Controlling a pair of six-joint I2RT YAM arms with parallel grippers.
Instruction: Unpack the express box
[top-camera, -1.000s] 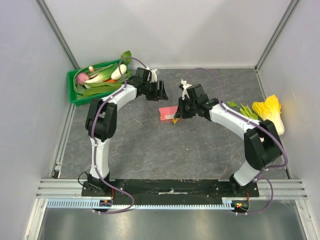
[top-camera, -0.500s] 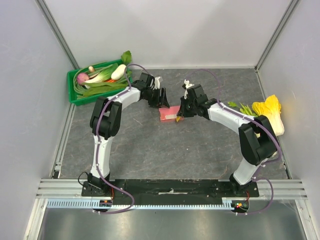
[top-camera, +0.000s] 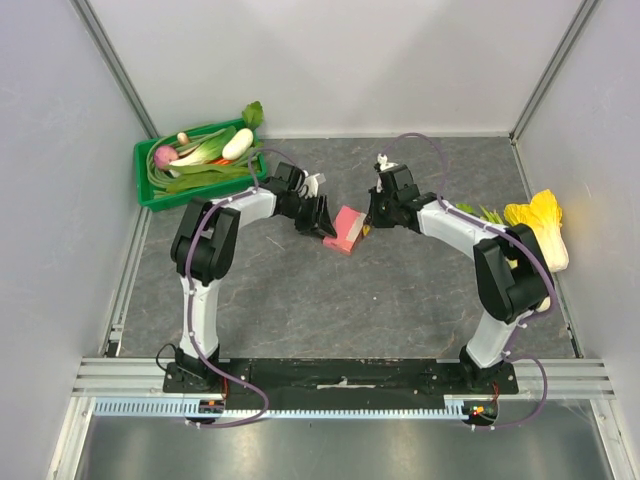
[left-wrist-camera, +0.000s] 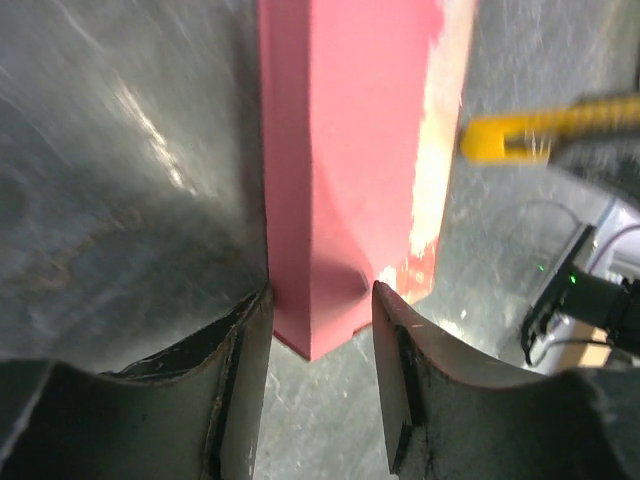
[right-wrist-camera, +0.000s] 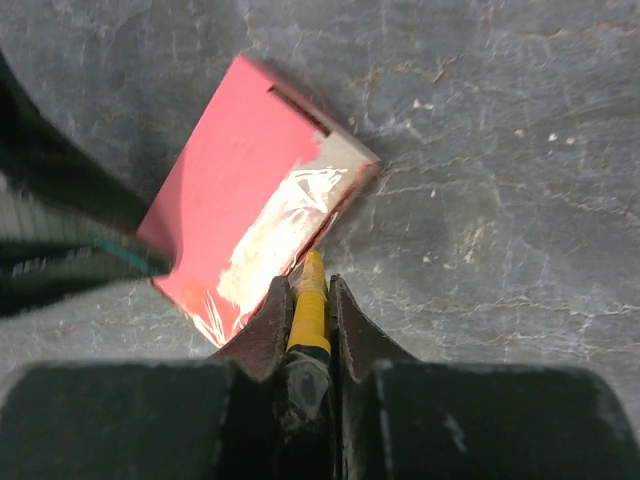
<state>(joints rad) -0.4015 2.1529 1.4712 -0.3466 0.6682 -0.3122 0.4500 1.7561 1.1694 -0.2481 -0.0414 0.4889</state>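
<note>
A: What's in the crate?
B: Green crate (top-camera: 148, 196), far-left corner of table (top-camera: 300, 300), holds leafy greens (top-camera: 195, 165), white radish (top-camera: 238, 143), pinkish bulb (top-camera: 164, 155).
A: And the express box (top-camera: 346, 229)?
B: Mid-table, nearer far edge, tilted. L gripper (top-camera: 322, 220) is part open at one end. R gripper (top-camera: 372, 218), just right of it, is closed on yellow cutter (right-wrist-camera: 310, 300), tip at box's taped edge.

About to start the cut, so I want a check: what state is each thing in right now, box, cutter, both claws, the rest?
Box: closed, taped.
Left claw: part open at box.
Right claw: shut on cutter.
Cutter: tip at box's taped edge.
Crate: full of vegetables.
Cabbage: lying loose, far right.
</note>
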